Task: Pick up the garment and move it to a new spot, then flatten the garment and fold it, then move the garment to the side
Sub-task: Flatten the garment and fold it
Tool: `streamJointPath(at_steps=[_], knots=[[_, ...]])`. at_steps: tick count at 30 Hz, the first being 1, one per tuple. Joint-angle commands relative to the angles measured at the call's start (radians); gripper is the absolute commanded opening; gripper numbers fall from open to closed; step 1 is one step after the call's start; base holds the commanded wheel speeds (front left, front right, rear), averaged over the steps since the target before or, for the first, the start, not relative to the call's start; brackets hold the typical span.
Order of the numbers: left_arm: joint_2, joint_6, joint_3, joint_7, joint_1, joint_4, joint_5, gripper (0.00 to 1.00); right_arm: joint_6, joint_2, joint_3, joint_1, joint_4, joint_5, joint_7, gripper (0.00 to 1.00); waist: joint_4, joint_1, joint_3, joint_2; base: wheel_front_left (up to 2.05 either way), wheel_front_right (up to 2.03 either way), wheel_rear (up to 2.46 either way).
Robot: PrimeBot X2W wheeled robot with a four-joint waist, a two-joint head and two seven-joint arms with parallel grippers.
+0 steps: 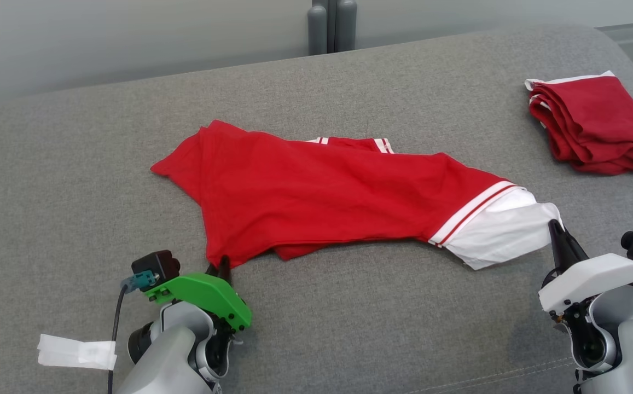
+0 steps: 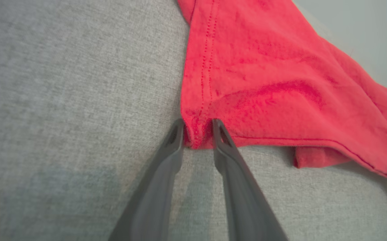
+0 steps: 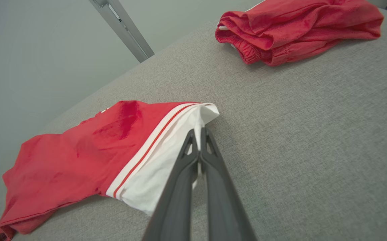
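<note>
1. Grey woven fabric covers the broad padded surface, with a pale wall and grey posts behind its far edge.
2. The red garment lies spread lengthwise across the middle of the surface, rumpled, with a white band and a white panel at its right end.
3. The left end effector sits at the garment's near left corner. In the left wrist view its fingers stand part-way apart on either side of the bunched hem (touching the cloth, though I cannot tell whether they clamp it).
4. The right end effector is closed, pinching the edge of the white panel between its tips.
5. A second red garment, folded, rests well apart at the far right.
6. A strip of white tape is wrapped on the left arm's cable.
</note>
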Motion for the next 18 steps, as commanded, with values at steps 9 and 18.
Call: streamJointPath(at_steps=[9, 18], knots=[[0.001, -0.044, -0.041, -0.046, -0.031, 0.047, -0.054, 0.00, 0.000, -0.003, 0.003, -0.023, -0.006, 0.006, -0.029, 0.00, 0.003, 0.0000, -0.001, -0.0001, 0.00, 0.00, 0.00], [0.031, -0.098, 0.004, -0.134, -0.037, -0.022, -0.040, 0.00, 0.000, -0.011, 0.009, -0.033, -0.073, 0.034, -0.061, 0.00, 0.022, 0.0000, -0.046, -0.0001, 0.00, 0.00, 0.00]])
